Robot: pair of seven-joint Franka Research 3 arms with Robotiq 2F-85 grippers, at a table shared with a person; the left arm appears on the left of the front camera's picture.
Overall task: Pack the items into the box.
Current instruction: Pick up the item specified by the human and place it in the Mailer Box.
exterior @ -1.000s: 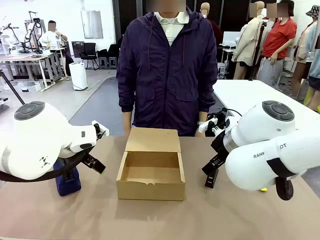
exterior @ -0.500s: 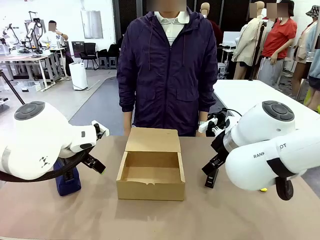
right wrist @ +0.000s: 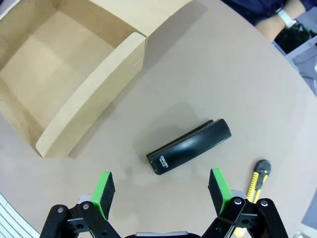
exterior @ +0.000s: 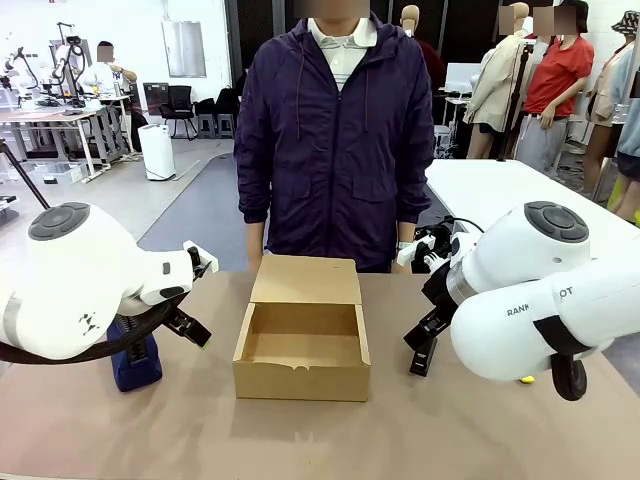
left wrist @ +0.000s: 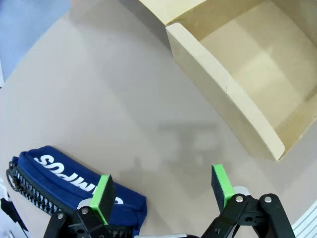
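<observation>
The brown cardboard box (exterior: 300,378) stands open mid-table, its flap lid (exterior: 306,279) leaning back toward the person, and nothing shows inside it. The black stapler (right wrist: 190,147) lies on the table right of the box wall (right wrist: 94,99), straight under my open right gripper (right wrist: 161,191), which hovers above it without touching. The yellow utility knife (right wrist: 257,178) lies to the right of the stapler, and a yellow sliver of it (exterior: 526,379) peeks out under my right arm. My left gripper (left wrist: 162,191) hangs open over bare table left of the box (left wrist: 223,94).
A navy blue zip pouch (left wrist: 64,183) with white lettering sits under my left arm, upright at the table's left (exterior: 135,365). A person in a dark jacket (exterior: 335,140) stands at the far edge behind the box.
</observation>
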